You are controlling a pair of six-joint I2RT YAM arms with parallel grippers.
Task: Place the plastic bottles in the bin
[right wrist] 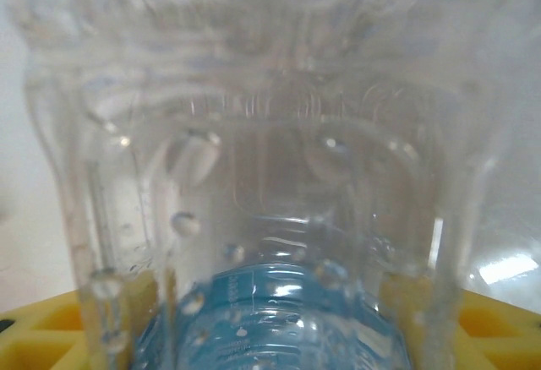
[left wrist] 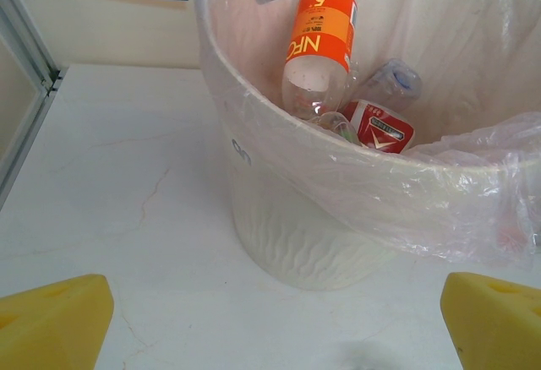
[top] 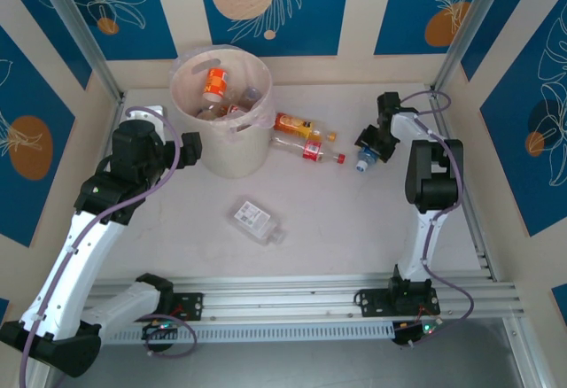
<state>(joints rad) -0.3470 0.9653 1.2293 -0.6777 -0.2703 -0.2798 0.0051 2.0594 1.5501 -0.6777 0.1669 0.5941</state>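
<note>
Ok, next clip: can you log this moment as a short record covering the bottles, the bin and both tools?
bin: upright, far left, several bottles inside
loose on table: orange-label bottle, red-label bottle, white-label bottle
left tool: open, beside the bin, holding nothing
right tool: around the blue-label bottle; grip unclear
task: unfinished

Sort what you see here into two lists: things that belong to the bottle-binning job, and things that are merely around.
Belongs to the job: bin; orange NFC bottle inside it; orange-label bottle lying outside; red-label bottle beside that; blue-label bottle; white-label bottle.

Merely around: aluminium rail; patterned wall panels; corner post.
</note>
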